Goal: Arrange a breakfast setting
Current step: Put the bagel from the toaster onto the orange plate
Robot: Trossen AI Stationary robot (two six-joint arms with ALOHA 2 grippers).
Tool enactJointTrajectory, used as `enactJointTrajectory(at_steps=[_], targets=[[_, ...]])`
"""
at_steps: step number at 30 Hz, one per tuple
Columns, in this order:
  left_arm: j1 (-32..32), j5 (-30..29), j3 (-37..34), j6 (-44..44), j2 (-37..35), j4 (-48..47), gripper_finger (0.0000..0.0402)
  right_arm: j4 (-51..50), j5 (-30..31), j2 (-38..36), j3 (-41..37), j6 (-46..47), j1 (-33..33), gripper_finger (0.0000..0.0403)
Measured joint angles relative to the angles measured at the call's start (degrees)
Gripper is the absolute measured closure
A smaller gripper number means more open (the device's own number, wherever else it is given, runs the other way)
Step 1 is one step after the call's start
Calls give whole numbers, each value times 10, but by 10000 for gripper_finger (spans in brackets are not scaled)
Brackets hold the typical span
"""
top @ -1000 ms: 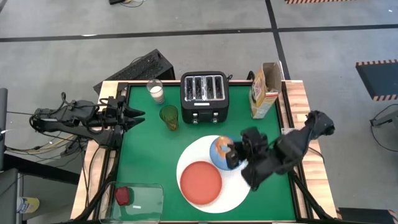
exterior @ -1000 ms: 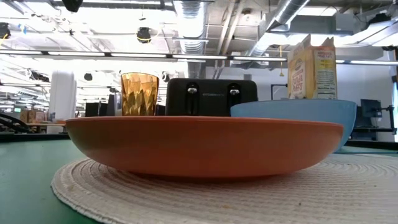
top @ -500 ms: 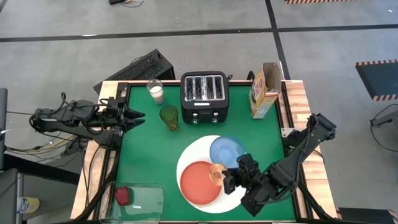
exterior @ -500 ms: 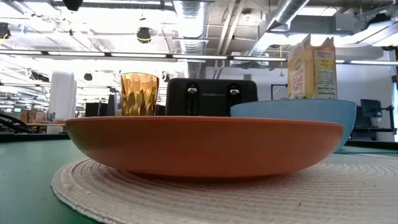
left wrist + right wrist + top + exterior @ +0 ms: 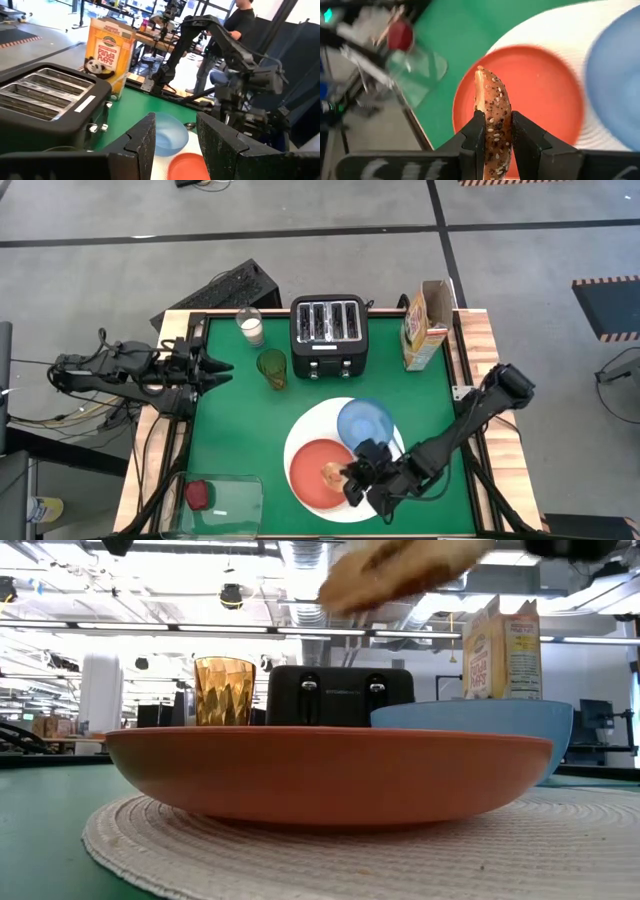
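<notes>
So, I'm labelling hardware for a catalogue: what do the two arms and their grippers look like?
Both arms are black with chunky jointed links. The left gripper ends in two pointed black fingers, with loose dark cables trailing behind the arm. The right gripper has flat, dark, matte-textured fingers. No markings are legible on either.

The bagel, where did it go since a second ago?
The right gripper, shut on the bagel, carried it from over the blue bowl across to above the orange-red plate. It has not let go. The left gripper stayed waiting at the table's left edge; plates, bowl and toaster did not move.
</notes>
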Motion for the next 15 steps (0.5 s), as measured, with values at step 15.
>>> enactJointTrajectory(at_steps=[15], targets=[[0,3,0,0,0,-1,274,125,-107,76,-3,-138,-32,305]])
